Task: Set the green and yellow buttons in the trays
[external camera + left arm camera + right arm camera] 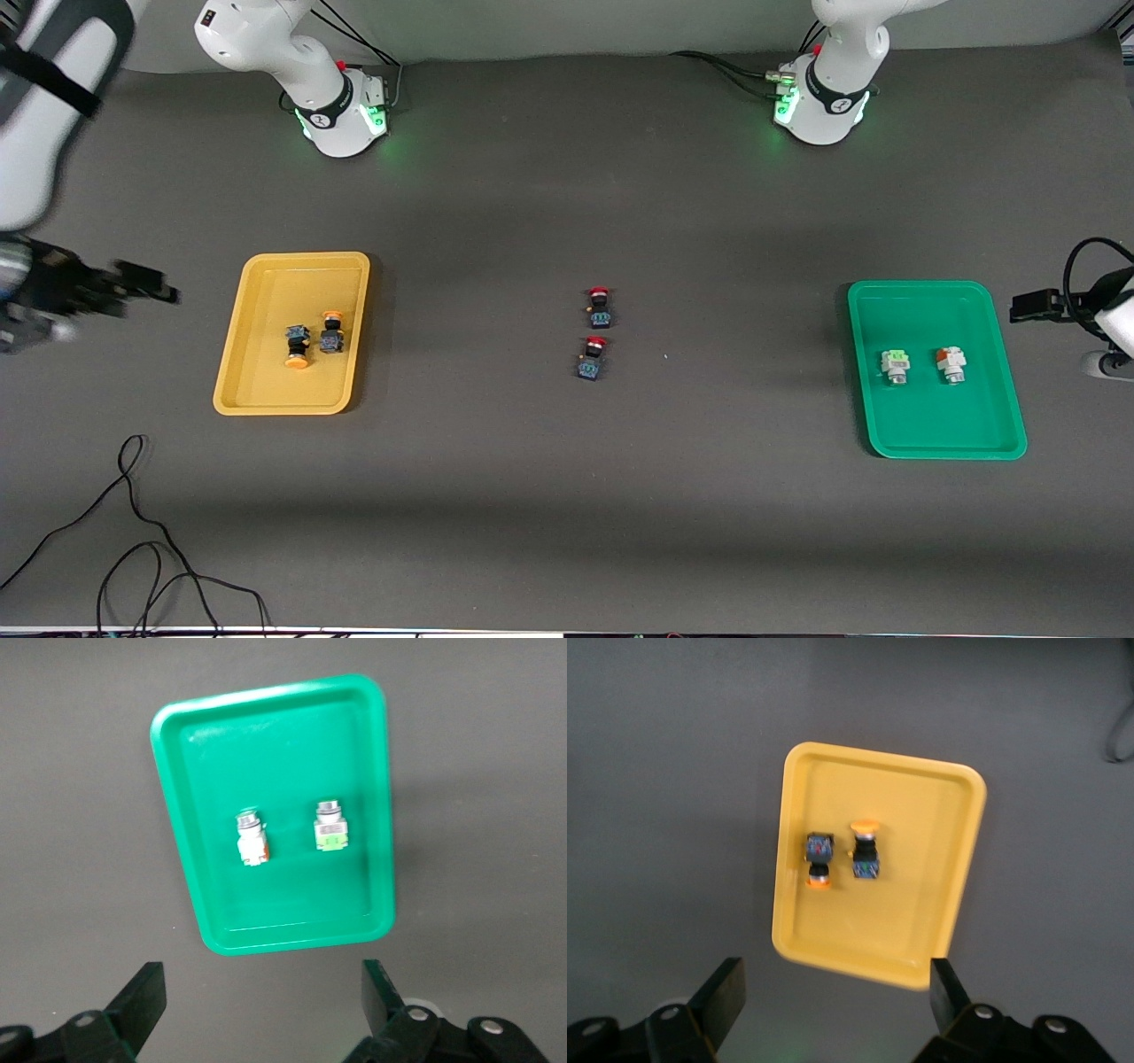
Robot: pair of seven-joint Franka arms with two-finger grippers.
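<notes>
Both pairs of jaws stand spread wide and hold nothing. In the front view the right gripper (pixel 146 282) hangs at the left edge of the frame, outside the yellow tray (pixel 257 390); the left gripper (pixel 1032 306) sits at the right edge, just off the green tray (pixel 895 439). Each wrist view shows its own dark fingers (pixel 142 997) parted at the bottom of the frame with bare table between them, so both arms look drawn off from finished drops.

Largest first: the yellow tray lies left of centre, the green one right of centre, each by the arm that serves it. Two orange-yellow buttons (pixel 298 344) lie side by side, tipped over, in the yellow tray. The green-topped button (pixel 896 365) and the reddish-topped button (pixel 951 364) rest apart in the green tray. Two red-capped buttons (pixel 598 307) remain at frame centre on the table, seemingly left out on purpose, so the sorting looks complete.
</notes>
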